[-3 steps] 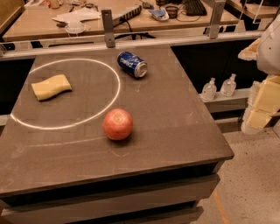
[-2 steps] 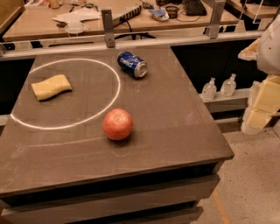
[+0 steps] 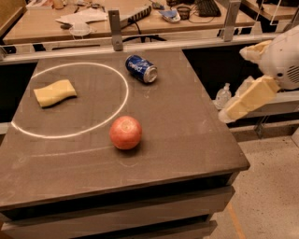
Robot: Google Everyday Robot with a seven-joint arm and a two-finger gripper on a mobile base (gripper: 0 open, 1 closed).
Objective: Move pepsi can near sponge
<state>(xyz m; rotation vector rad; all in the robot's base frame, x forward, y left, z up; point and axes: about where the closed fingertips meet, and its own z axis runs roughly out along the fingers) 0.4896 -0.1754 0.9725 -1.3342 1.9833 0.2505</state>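
Note:
The pepsi can [image 3: 141,68] is dark blue with white lettering and lies on its side at the back middle of the dark table [image 3: 187,140], just outside a white chalk circle. The pale yellow sponge [image 3: 54,92] lies flat inside the circle at the left. My gripper [image 3: 235,85] hangs in the air off the table's right edge, to the right of the can and well apart from it. Its cream fingers [image 3: 250,99] are spread and hold nothing.
A red apple [image 3: 125,132] sits at the table's front middle, on the circle's edge. A rail with two metal posts [image 3: 114,29] runs behind the table. A cluttered desk [image 3: 140,14] stands beyond it. Bottles [image 3: 224,95] stand low at the right.
My gripper has moved left toward the table's right edge. The can, sponge and apple have not moved.

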